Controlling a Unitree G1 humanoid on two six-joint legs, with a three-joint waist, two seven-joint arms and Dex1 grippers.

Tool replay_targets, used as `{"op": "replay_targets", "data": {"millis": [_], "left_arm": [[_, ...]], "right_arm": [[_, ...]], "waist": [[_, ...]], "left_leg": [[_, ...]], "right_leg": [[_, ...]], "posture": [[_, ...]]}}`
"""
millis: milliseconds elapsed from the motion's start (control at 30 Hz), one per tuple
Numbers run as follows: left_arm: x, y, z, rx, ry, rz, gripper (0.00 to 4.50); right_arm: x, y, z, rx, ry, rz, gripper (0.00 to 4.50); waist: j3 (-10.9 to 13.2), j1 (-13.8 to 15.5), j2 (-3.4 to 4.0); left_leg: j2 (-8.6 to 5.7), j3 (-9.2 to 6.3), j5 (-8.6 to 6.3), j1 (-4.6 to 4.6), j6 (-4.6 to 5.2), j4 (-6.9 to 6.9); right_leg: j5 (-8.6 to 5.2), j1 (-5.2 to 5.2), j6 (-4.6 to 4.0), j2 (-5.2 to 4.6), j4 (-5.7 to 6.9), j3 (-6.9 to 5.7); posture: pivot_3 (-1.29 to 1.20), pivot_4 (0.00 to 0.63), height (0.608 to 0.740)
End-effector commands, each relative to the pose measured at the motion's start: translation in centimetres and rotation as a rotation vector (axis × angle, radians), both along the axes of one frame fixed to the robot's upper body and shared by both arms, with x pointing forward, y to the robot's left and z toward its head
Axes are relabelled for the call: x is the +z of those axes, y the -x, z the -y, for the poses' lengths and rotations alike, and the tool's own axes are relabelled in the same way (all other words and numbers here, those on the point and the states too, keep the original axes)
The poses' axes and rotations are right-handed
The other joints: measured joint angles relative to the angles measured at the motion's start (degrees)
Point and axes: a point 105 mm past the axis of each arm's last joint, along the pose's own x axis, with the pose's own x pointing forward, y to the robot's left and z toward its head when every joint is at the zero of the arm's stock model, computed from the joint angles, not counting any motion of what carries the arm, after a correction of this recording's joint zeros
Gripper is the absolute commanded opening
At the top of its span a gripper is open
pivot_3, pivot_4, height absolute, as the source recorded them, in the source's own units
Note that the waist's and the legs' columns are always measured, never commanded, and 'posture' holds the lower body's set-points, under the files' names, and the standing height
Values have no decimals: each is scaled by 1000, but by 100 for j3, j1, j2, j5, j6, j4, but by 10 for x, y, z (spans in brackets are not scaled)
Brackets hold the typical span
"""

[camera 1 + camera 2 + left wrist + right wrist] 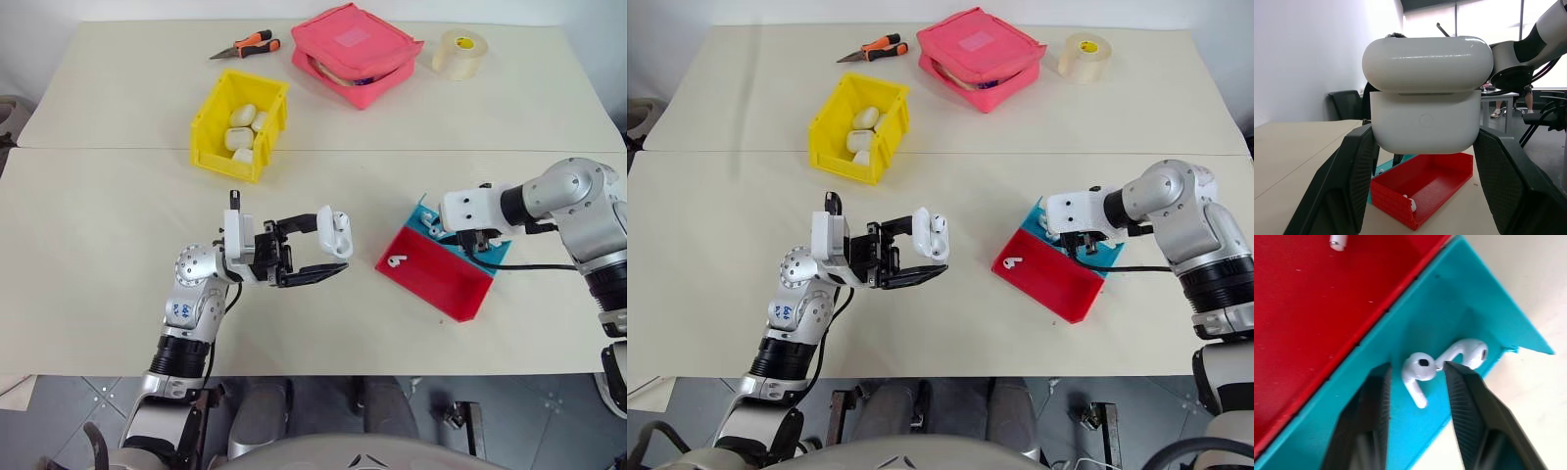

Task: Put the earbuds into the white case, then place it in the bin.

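My left gripper [331, 251] is shut on the white case [335, 233], holding it above the table with its lid flipped open; the left wrist view shows the case [1425, 122] wedged between the two black fingers. My right gripper [1418, 369] reaches down into the blue part of the tray [423, 213]. Its fingers stand narrowly apart on either side of one earbud [1416, 373], and a second earbud [1469, 352] lies touching it. Another earbud [395, 262] lies in the red part. The yellow bin [211, 110] stands further back on the left.
Several white cases lie inside the bin. At the far edge are a pink zip pouch [355, 51], a roll of tape [460, 54] and an orange-handled cutter [247, 45]. The red-and-blue tray [441, 286] sits right of centre.
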Motion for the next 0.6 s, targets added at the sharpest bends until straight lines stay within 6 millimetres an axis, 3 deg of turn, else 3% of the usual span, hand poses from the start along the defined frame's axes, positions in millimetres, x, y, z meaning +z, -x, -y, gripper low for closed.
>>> {"op": "replay_targets", "data": {"millis": [33,367,500,600], "left_arm": [[10,3,-2,-2,26,37,2718],[10,4,0,-8,26,37,2718],[9,5,3,-31,27,32,2718],[10,5,6,-54,28,30,2718]], "right_arm": [[-12,3,1,-5,15,-39,519],[-2,5,7,-59,-36,-6,519],[29,13,18,-153,-185,67,519],[46,25,12,-170,-372,91,519]], "waist": [[0,1,0],[0,25,0],[1,57,1],[2,39,3]], "left_leg": [[0,0,0,0,0,1],[0,-3,-1,-3,-1,14],[-1,-10,-1,-15,-1,19],[-3,-8,-2,-22,0,20]], "right_leg": [[0,0,0,0,1,0],[0,1,0,0,7,0],[0,-3,-1,-1,7,-4],[1,-7,0,-2,5,-4]], "posture": [[0,150,740],[0,150,740],[0,150,740],[0,150,740]]}}
